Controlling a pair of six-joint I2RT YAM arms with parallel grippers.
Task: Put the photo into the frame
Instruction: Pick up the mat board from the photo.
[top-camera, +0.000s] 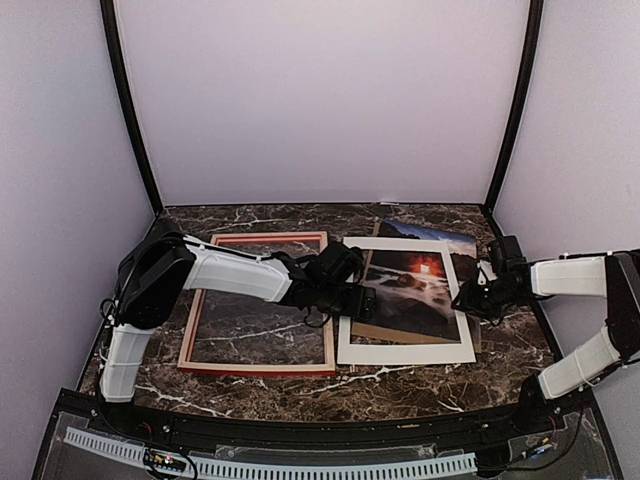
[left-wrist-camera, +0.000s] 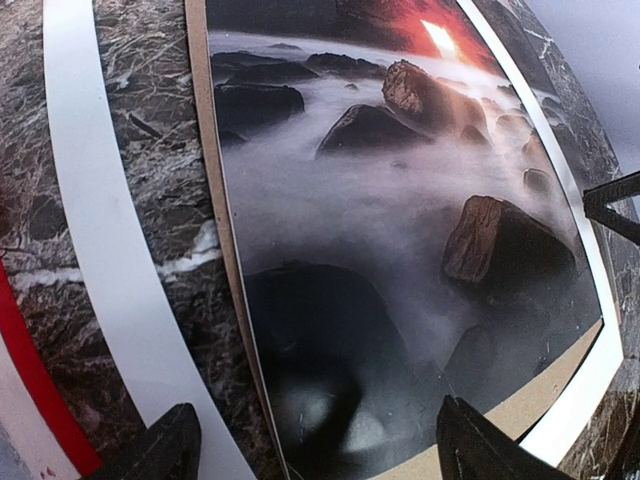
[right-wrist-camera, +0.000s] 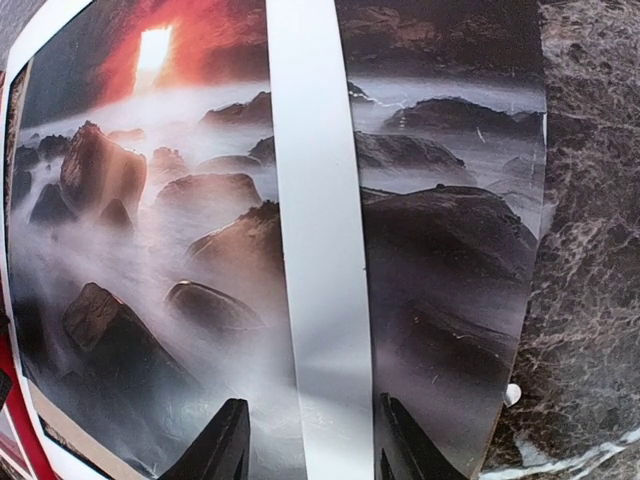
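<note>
Photo (top-camera: 408, 285) lay flat on the counter (top-camera: 300, 392), sandwiched under the white mat (top-camera: 400, 352) and over the brown backing board (top-camera: 385, 331), skewed so its blue-sky corner poked out past the mat's far right. Frame (top-camera: 270, 238) lay just beside that stack on the left, pale back up, counter showing through its opening. Left pincer (left-wrist-camera: 320, 450) hovered wide open above the mat's left strip and the board's edge, gripping nothing. Right pincer (right-wrist-camera: 312, 440) stood partly open, jaws straddling the mat's right strip, with a gap showing on one side, so no clamp seen (contact on the other side was too close to call). Step in hand was likely getting the mat off the photo. To do it well: get a finger under the mat's edge only, not the print beneath, since the glossy sheet would probably crease or slide along with it; lift the right side low and slow; use the left pincer to pin print and board down near their left edge. Skewed photo would need squaring before it went to the frame.
</note>
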